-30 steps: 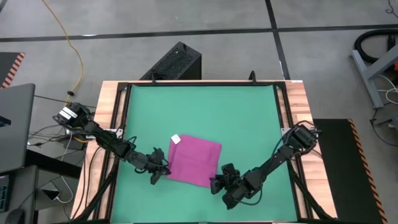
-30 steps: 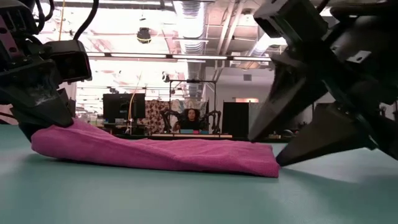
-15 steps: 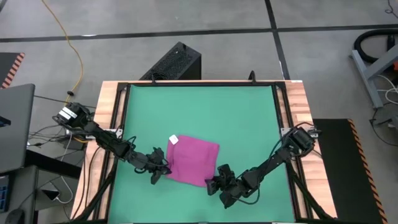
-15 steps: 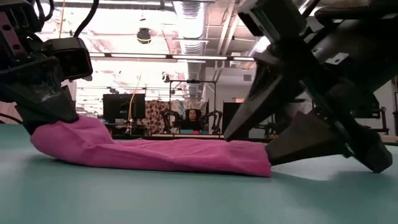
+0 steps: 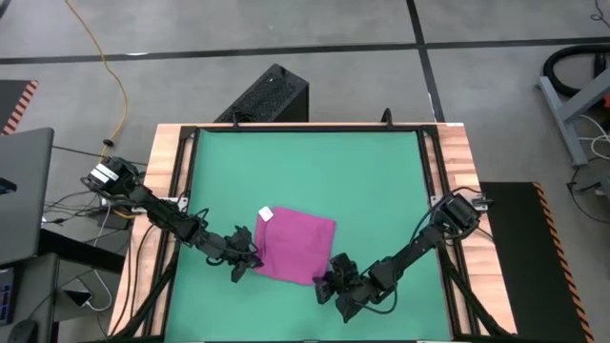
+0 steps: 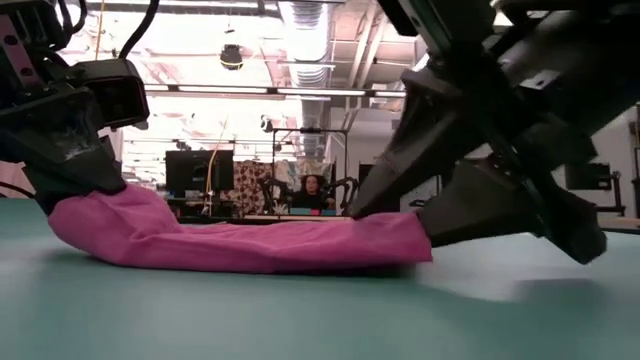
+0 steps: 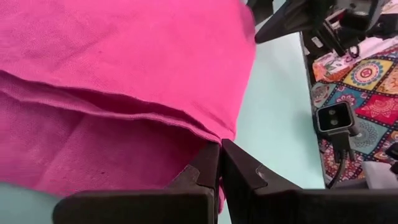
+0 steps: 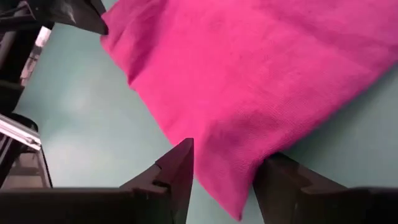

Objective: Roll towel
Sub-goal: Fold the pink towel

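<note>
The magenta towel lies on the green mat toward the near side, its white tag at the far left corner. My left gripper is shut on the towel's left edge and holds it a little off the mat in the low view. My right gripper is open at the towel's near right corner. The corner lies between its two fingers. My left gripper pinches the towel's left edge near the near corner between its two shut fingers, coming level from the table's left. A fold line shows beside the fingers, so it holds more than one layer. That end is raised; the rest lies on the mat. My right gripper stands open around the near right corner, slanting from the table's right. One finger is over the cloth and the other is low, at the corner's edge. The corner stands slightly bunched against it. Whether the upper finger touches, I cannot tell.
A black frame rims the mat. A black box stands beyond the far edge and a laptop sits off the left side. In the low view a person sits far behind. The mat's far half is bare.
My right gripper has moved toward the table's left, up to the towel, so the near right corner now lies between its open fingers. That end of the towel has been pushed a little leftward and stands thicker than before. My left gripper has kept its hold.
</note>
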`<state>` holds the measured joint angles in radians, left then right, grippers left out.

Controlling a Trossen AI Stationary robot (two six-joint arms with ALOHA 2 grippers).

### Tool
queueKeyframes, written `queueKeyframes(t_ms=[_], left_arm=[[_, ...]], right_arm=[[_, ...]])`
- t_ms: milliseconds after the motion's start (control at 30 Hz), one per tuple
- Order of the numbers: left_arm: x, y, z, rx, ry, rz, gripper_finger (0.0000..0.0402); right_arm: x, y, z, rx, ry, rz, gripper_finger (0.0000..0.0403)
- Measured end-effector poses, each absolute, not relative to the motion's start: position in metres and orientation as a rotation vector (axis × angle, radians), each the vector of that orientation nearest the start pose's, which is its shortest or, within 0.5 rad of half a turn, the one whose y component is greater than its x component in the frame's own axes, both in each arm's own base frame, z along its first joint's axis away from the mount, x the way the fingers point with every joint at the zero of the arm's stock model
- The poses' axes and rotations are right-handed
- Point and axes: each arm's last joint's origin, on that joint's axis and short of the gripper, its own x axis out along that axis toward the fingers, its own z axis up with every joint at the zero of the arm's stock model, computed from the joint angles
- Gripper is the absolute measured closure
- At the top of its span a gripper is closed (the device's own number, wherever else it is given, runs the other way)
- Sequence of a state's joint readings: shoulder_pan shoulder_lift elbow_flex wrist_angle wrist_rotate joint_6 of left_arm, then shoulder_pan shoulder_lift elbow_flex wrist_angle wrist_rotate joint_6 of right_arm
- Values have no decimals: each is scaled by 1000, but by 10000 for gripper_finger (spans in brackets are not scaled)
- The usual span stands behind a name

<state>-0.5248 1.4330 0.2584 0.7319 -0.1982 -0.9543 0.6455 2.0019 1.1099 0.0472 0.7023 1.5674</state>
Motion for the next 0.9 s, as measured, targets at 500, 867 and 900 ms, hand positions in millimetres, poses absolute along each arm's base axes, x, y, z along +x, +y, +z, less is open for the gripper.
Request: queueKeyframes(t_ms=[500,867,900], left_arm=[[197,-108,129,-798,454,-152,401],[198,-110,139,-829,447,-222,401],[198,-110,142,-823,430,-222,401]], right_arm=[[325,217,122,954,429,-534,384],[327,211,134,902,403,-531,396],[327,209,139,886,398,-528,396]])
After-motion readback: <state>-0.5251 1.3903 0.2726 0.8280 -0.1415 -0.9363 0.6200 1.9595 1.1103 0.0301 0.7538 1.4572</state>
